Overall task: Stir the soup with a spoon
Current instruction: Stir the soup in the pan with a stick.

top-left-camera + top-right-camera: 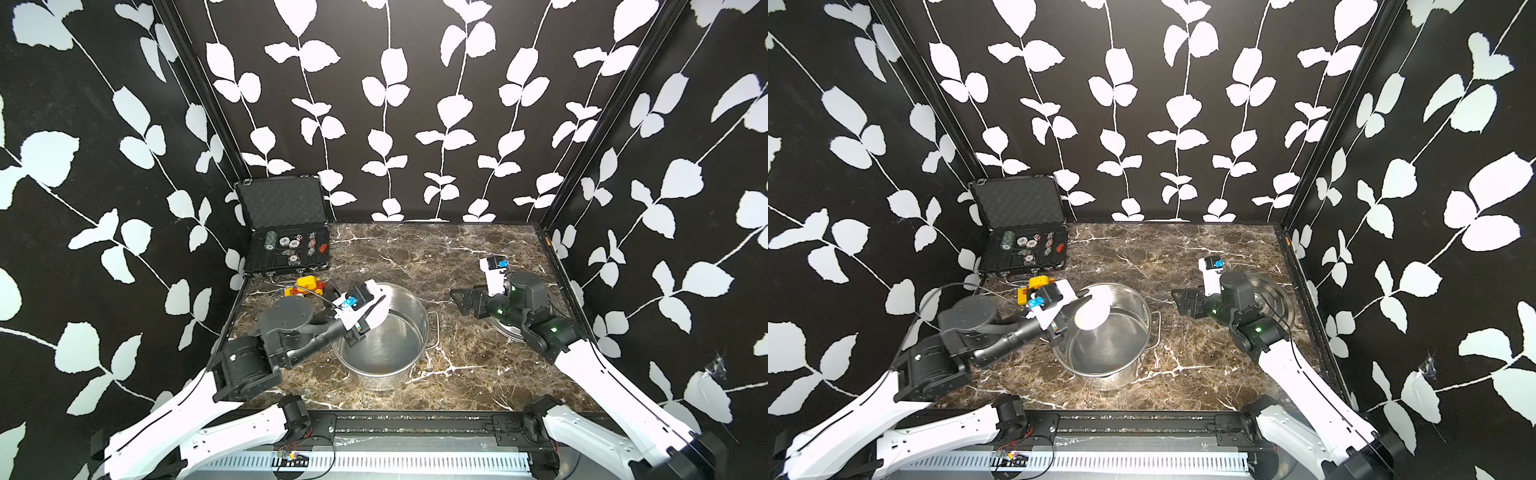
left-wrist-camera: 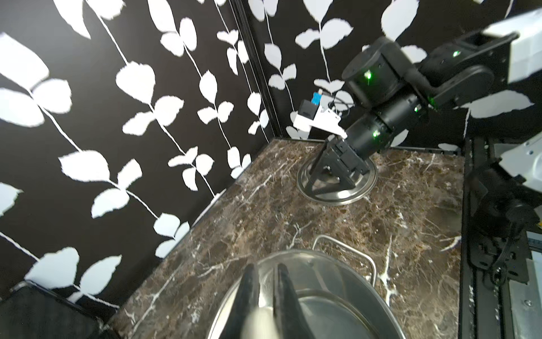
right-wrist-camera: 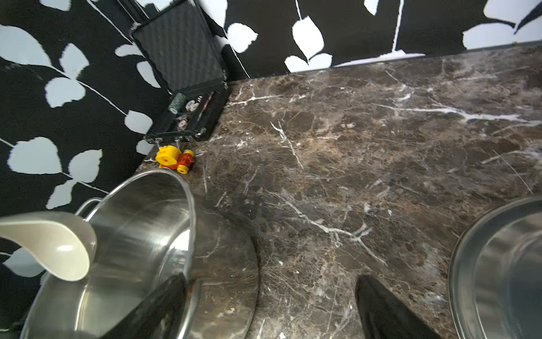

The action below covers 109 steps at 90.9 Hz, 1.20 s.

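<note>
White, glossy spoon [image 1: 1094, 313] with round cupped bowl, clamped in closed left gripper [image 2: 265, 293] over far-left rim of steel pot [image 1: 376, 374]; shiny bare steel inside. Right gripper [image 1: 461, 303] spread wide, holding nothing, just left of lid [image 2: 337, 193]. Chips [image 1: 286, 241] in open black case [image 1: 278, 208], far left.

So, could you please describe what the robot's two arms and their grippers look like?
The left arm and right arm have white shells near the base and black cylindrical joints further out; green lights glow on the right one. Each wrist carries a white camera mount with a small blue part. The left gripper and right gripper have black tapered fingers.
</note>
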Available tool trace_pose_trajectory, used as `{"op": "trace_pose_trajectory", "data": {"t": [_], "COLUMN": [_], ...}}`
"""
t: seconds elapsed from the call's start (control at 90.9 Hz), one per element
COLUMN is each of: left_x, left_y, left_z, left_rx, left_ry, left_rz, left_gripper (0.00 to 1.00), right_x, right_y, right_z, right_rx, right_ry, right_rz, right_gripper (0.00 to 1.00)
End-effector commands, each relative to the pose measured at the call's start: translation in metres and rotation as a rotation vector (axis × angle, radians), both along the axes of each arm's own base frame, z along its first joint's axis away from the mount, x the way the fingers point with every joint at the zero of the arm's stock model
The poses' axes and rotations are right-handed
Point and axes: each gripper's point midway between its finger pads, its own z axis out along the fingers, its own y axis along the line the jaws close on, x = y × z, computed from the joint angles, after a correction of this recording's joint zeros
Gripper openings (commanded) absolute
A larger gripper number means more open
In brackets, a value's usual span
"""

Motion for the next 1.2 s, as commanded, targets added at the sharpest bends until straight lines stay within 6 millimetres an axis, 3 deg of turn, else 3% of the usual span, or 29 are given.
{"op": "trace_pose_trajectory", "data": {"t": [0.0,0.275,0.407,0.671,0.99,1.188], "left_x": [0.014,0.043,0.066,0.113,0.149,0.153], "left_y": [0.008,0.023,0.032,0.029,-0.031,-0.065], "left_z": [-0.024,-0.079,-0.088,-0.094,-0.096,-0.096], "left_rx": [-0.031,-0.016,-0.047,-0.066,-0.015,-0.030], "left_ry": [0.083,0.172,0.206,0.274,0.322,0.375], "left_rz": [0.082,0.252,0.337,0.383,0.223,0.116], "left_gripper": [0.00,0.00,0.00,0.00,0.00,0.00], "right_x": [0.011,0.014,0.016,0.010,0.007,0.006], "right_y": [0.000,0.003,0.005,0.000,-0.006,-0.007], "right_z": [0.005,-0.001,-0.001,-0.001,0.003,0.006], "right_rx": [-0.014,-0.030,-0.029,-0.037,-0.037,-0.024], "right_ry": [-0.049,-0.047,-0.041,-0.040,-0.050,-0.057], "right_rz": [-0.017,-0.002,0.004,-0.003,-0.020,-0.032], "right_gripper": [0.92,0.93,0.93,0.94,0.95,0.95]}}
